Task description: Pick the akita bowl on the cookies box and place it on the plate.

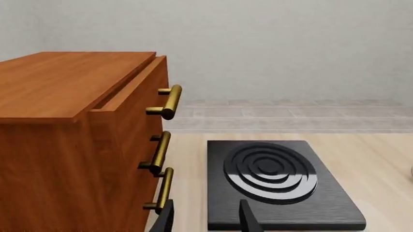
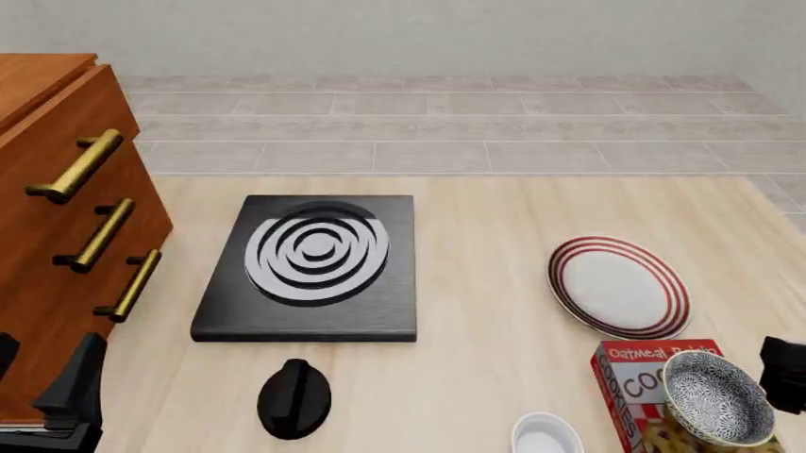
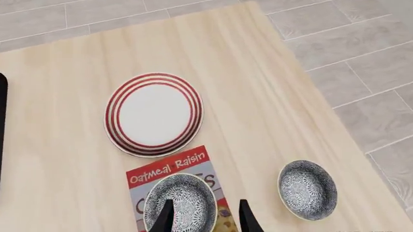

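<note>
Jaws on the right gripper were spread apart with nothing between them, just hanging above the akita bowl that sat on the cookies box, so honestly the job had barely started. Bowl wasn't grabbed, wasn't lifted, and the plate was bare, lying just beyond the box's far end on the table. From the right wrist view the bowl sat a bit off to one side of the gap, with one fingertip over its middle and the other out past its rim, so I'd guess a small sideways nudge was needed before dropping down. Watch out, there was a second speckled bowl sitting on the bare table beside the box, not the one to take. Left gripper had its jaws apart too, holding nothing, parked way over by the stove and wooden cabinet. Everything was left: grasp, lift, carry, set down.
</note>
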Controlling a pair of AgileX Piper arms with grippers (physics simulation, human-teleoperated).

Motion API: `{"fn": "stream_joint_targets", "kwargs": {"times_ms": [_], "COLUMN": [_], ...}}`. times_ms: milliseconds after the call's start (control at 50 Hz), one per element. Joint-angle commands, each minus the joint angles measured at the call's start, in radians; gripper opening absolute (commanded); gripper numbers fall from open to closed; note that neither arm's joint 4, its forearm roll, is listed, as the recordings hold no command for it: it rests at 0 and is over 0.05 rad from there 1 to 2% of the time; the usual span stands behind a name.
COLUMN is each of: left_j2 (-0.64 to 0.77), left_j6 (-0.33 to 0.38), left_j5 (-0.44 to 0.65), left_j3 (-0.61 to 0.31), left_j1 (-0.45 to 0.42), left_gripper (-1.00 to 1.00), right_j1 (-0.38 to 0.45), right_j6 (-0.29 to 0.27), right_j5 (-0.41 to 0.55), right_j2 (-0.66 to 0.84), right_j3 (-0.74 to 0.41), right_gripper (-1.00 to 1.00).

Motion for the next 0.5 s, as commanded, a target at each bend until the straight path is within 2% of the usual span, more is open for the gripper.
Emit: {"fn": "stream_joint_targets", "kwargs": {"times_ms": [20,500], "left_j2": [0.0,0.0], "left_j6": [0.0,0.0], "left_j5": [0.0,0.0], "left_j3": [0.0,0.0], "left_j1": [0.0,0.0], "left_gripper": [1.0,1.0], "right_j1": [-0.007,-0.029], "right_j6": [0.025,0.045], "right_j5": [-0.088,-0.188], "right_j2": [0.041,0.069], "right_j3": [0.076,0.191], "right_gripper": [1.0,1.0]}}
